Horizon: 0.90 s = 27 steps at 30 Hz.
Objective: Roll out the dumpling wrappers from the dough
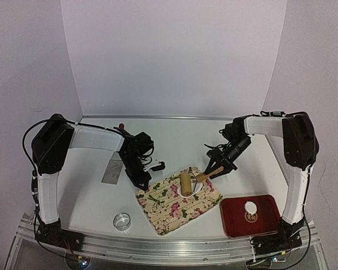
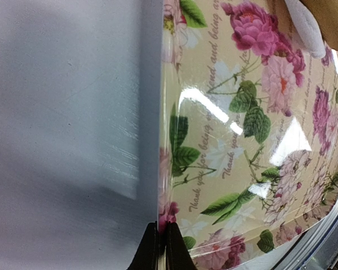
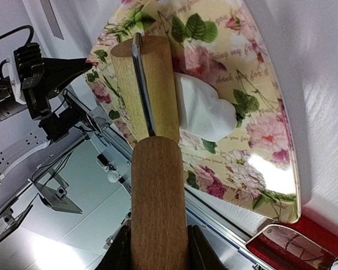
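A wooden rolling pin point(image 1: 186, 183) lies on the floral mat point(image 1: 169, 211), its roller point(image 3: 146, 84) resting on a lump of white dough point(image 3: 205, 109). My right gripper point(image 3: 158, 260) is shut on the pin's handle point(image 3: 158, 208), a finger on either side. My left gripper point(image 2: 162, 250) is shut on the mat's point(image 2: 242, 140) left edge; from above it point(image 1: 145, 183) sits at the mat's far-left corner. In the left wrist view the dough point(image 2: 304, 25) shows at the top right. One round white dumpling wrapper point(image 1: 251, 208) lies in the red tray point(image 1: 236, 222).
A small clear glass dish point(image 1: 122, 220) stands on the table, near left of the mat. A flat metal plate point(image 1: 112, 171) lies left of the left gripper. The red tray's corner point(image 3: 304, 247) is close to the mat's near-right edge. The aluminium rail point(image 1: 169, 247) runs along the table's front.
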Each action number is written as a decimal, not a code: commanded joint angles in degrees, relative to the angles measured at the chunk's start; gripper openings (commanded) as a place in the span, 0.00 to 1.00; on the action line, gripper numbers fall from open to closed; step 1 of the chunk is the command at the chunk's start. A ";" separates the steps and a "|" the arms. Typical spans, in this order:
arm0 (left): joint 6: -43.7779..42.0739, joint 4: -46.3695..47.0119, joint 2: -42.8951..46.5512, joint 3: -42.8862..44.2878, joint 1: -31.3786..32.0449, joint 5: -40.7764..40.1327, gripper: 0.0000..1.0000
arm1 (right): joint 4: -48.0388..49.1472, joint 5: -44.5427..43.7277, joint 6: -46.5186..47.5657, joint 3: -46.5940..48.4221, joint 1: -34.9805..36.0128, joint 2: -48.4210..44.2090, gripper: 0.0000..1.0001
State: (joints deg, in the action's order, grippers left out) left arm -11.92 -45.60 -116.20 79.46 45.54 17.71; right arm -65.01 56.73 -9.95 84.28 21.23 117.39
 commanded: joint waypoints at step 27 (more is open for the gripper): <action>-1.33 0.60 -1.05 -0.70 0.70 -4.51 0.00 | -6.74 -11.69 0.36 -13.99 2.30 -5.11 0.00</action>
State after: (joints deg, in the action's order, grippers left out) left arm -13.57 -45.60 -116.20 79.46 46.19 17.98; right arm -65.99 55.98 -7.35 73.20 19.69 108.99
